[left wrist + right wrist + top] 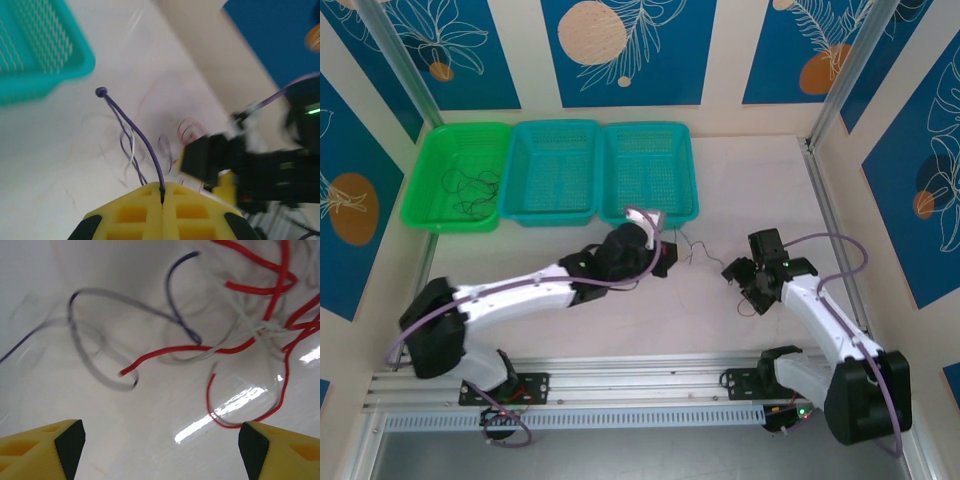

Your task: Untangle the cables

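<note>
Left gripper (pixel 162 189) pinches purple cable (pixel 135 129), right gripper (pixel 161 440) spread; green basket (pixel 465 128) holds dark cables (pixel 470 186).

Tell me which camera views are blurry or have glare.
Left wrist view: heavy motion blur, teal basket smeared, the purple cable pinched in the left hand readable. Right wrist view: glare streaks on the table, dark cable loop ghosted. Top external view: sharp except for the blurred left arm, evenly lit.

We read no txt, labels, brands or nos. anywhere. The blue wall panels (pixel 625 50) carry just white leaf outlines & plain orange/cream discs, w/o lettering. Left wrist view is too blurred for us to make out any print.
</note>
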Available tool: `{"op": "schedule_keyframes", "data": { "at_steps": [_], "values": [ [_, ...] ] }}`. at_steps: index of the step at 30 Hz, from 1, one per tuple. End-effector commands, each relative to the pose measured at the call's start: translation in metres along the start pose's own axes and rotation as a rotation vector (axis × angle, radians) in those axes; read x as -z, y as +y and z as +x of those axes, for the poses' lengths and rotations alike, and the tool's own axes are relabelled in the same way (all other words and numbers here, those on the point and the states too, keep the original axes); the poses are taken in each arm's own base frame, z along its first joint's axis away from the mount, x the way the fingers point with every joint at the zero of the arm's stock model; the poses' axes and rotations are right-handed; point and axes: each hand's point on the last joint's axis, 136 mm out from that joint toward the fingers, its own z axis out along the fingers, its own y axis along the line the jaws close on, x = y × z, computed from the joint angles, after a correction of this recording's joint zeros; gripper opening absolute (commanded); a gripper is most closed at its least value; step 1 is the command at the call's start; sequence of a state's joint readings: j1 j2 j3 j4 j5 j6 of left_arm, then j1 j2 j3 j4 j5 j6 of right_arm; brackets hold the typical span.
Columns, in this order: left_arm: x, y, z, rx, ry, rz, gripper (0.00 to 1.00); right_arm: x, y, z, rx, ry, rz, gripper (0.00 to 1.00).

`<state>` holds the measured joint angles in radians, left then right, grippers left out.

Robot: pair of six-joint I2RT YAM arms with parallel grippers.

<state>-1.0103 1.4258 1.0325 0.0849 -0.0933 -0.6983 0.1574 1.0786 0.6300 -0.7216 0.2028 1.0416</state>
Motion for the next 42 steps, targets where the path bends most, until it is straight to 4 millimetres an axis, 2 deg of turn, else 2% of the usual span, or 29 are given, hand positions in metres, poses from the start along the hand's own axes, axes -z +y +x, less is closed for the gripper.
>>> {"op": "schedule_keyframes", "data": {
  "at_steps": [1, 6, 9, 12, 16, 20, 24, 27, 29, 33, 36, 42],
  "values": [
    [0.033, 0.01, -0.029, -0.112, -0.054, -0.076, 0.0, -0.013, -0.012, -0.009, -0.129, 0.007, 0.064, 0.82],
    [0.082, 0.014, -0.064, -0.141, -0.142, -0.091, 0.0, -0.028, -0.019, -0.015, -0.213, 0.05, 0.101, 0.81],
    [0.113, 0.025, -0.082, -0.179, -0.174, -0.136, 0.0, -0.034, -0.024, -0.021, -0.264, 0.054, 0.104, 0.8],
    [0.143, 0.044, -0.093, -0.228, -0.177, -0.215, 0.0, -0.037, -0.028, -0.029, -0.308, 0.052, 0.096, 0.8],
    [0.182, 0.082, -0.103, -0.234, -0.186, -0.349, 0.0, -0.037, -0.034, -0.043, -0.359, 0.04, 0.09, 0.8],
    [0.211, 0.102, -0.103, -0.205, -0.201, -0.406, 0.0, -0.035, -0.038, -0.054, -0.39, 0.041, 0.068, 0.8],
    [0.219, 0.115, -0.088, -0.183, -0.188, -0.437, 0.0, -0.029, -0.029, -0.062, -0.329, 0.015, 0.023, 0.8],
    [0.23, 0.126, -0.079, -0.174, -0.192, -0.484, 0.0, -0.023, -0.016, -0.063, -0.254, 0.005, -0.04, 0.75],
    [0.233, 0.127, -0.074, -0.163, -0.194, -0.474, 0.0, -0.017, -0.005, -0.06, -0.183, -0.003, -0.076, 0.75],
    [0.227, 0.115, -0.069, -0.156, -0.189, -0.387, 0.0, 0.004, 0.021, -0.047, -0.033, -0.019, -0.149, 0.81],
    [0.236, 0.113, -0.077, -0.176, -0.218, -0.407, 0.0, 0.028, 0.036, -0.043, 0.04, -0.057, -0.193, 0.85],
    [0.255, 0.107, -0.096, -0.245, -0.248, -0.46, 0.0, 0.094, 0.067, -0.041, 0.171, -0.166, -0.324, 0.87]
  ]
}}
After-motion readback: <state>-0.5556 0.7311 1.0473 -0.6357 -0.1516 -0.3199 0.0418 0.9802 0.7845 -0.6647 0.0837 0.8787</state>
